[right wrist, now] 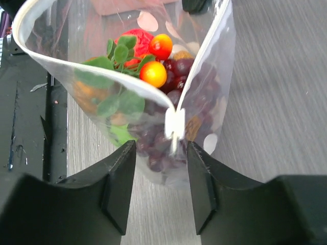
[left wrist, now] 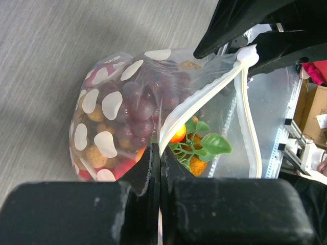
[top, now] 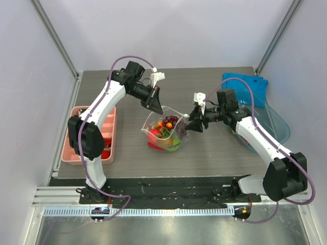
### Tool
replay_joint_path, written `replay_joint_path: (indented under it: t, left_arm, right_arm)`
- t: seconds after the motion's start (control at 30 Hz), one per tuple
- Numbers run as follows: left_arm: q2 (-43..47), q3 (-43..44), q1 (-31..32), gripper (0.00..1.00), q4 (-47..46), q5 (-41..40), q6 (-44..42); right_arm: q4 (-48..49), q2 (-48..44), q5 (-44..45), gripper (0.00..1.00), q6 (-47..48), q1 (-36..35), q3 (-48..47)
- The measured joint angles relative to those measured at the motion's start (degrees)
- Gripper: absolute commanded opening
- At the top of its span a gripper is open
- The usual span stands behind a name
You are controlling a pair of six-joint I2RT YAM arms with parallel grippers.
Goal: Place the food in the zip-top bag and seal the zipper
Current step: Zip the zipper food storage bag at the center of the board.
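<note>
The clear dotted zip-top bag (top: 164,133) stands on the table's middle with its mouth open. Inside lie the food pieces: dark purple grapes (left wrist: 138,102), small orange balls on green stems (right wrist: 153,74) and a red piece (right wrist: 140,41). My left gripper (top: 156,106) is shut on the whitish zipper strip (left wrist: 204,97) at the middle of the bag's back rim; the pinch shows in the left wrist view (left wrist: 160,153). My right gripper (top: 190,124) is open at the bag's right end. Its jaws (right wrist: 161,153) straddle the white zipper end tab (right wrist: 174,124) without touching it.
A pink compartment tray (top: 89,135) with red pieces sits at the left. A clear blue-tinted tub (top: 265,120) and a blue sheet (top: 245,84) lie at the right, under the right arm. The table's near edge is a black strip.
</note>
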State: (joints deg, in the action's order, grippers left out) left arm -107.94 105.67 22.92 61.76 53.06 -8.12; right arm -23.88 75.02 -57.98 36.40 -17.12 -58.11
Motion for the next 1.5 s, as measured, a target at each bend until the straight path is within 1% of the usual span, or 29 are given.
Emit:
replay_joint_path:
  t: [0.2, 0.37, 0.47, 0.5, 0.6, 0.63, 0.67, 0.7, 0.73, 0.77, 0.83, 0.87, 0.97, 1.03, 1.07, 1.13, 1.17, 1.2, 1.3, 1.4, 1.5]
  left_arm:
    - [0.0, 0.0, -0.2, 0.00, 0.1, -0.1, -1.4]
    - [-0.1, 0.0, -0.2, 0.00, 0.2, -0.1, -1.6]
    - [-0.1, 0.0, -0.2, 0.00, 0.2, -0.1, -1.6]
    - [-0.1, 0.0, -0.2, 0.00, 0.2, -0.1, -1.6]
    - [-0.1, 0.0, -0.2, 0.00, 0.2, -0.2, -1.5]
    - [-0.1, 0.0, -0.2, 0.00, 0.2, -0.2, -1.5]
    - [-0.1, 0.0, -0.2, 0.00, 0.2, -0.2, -1.5]
    - [-0.1, 0.0, -0.2, 0.01, 0.2, -0.4, -1.5]
    - [-0.2, 0.0, -0.2, 0.02, 0.2, -0.4, -1.5]
    - [-0.2, 0.0, -0.2, 0.04, 0.2, -0.4, -1.4]
    - [-0.2, 0.0, -0.2, 0.14, 0.1, -0.5, -1.1]
    - [-0.2, 0.0, -0.3, 0.21, -0.1, -0.6, -0.9]
    - [0.0, -0.2, -0.3, 0.28, -3.5, -2.0, 1.3]
    - [1.6, -1.6, -0.3, 0.29, -8.0, -3.8, 2.9]
    - [2.6, -2.0, -0.2, 0.31, -9.6, -4.6, 3.2]
    - [4.7, -2.0, 0.5, 0.34, -12.3, -6.1, 2.5]
    - [5.9, -1.9, 1.0, 0.39, -13.4, -6.7, 1.5]
    - [7.2, -1.8, 1.9, 0.41, -14.2, -7.0, 0.0]
    - [10.9, -2.1, 5.3, 0.43, -15.6, -7.0, -4.8]
    - [15.0, -4.8, 9.5, 0.42, -17.2, -7.0, -9.3]
    - [16.6, -6.8, 13.1, 0.42, -17.5, -7.7, -12.3]
  right_arm:
    - [3.2, 0.0, -0.2, 0.52, -1.8, 1.4, 4.5]
    - [12.0, 0.0, -0.2, 0.52, -8.1, 1.6, 7.5]
    - [16.9, 0.0, -0.2, 0.50, -11.2, 1.6, 7.5]
    - [19.0, 0.0, -0.3, 0.47, -12.3, 1.6, 7.5]
    - [23.3, 0.0, -0.7, 0.32, -14.7, 1.6, 7.6]
    - [24.4, 0.0, -0.9, 0.19, -15.5, 1.6, 7.6]
    - [25.2, 0.0, -1.1, 0.12, -16.0, 1.6, 7.6]
    - [26.0, 0.0, -1.4, 0.05, -16.7, 1.6, 7.6]
    - [26.3, 0.0, -1.6, 0.01, -16.5, 1.6, 7.7]
    - [26.5, 0.0, -1.7, 0.01, -16.5, 1.6, 7.8]
    - [26.4, -0.1, -1.8, 0.01, -15.9, 1.6, 8.2]
    - [26.4, -0.2, -1.8, 0.01, -15.6, 1.6, 8.4]
    - [25.9, -1.1, -1.9, 0.01, -14.6, 1.6, 9.3]
    - [25.4, -1.8, -1.9, 0.01, -14.0, 1.6, 9.7]
    - [25.0, -2.2, -1.9, 0.01, -13.9, 1.6, 9.8]
    - [24.6, -2.8, -1.9, 0.01, -13.8, 1.6, 9.8]
    - [24.3, -3.2, -1.9, 0.01, -13.7, 1.6, 9.8]
    - [23.8, -3.6, -1.9, 0.01, -13.7, 1.6, 9.8]
    - [21.5, -5.3, -1.9, 0.01, -13.8, 1.6, 9.8]
    - [19.8, -7.4, -1.9, 0.01, -14.0, 1.6, 10.2]
    - [18.1, -9.1, -1.9, 0.01, -14.8, 1.6, 10.4]
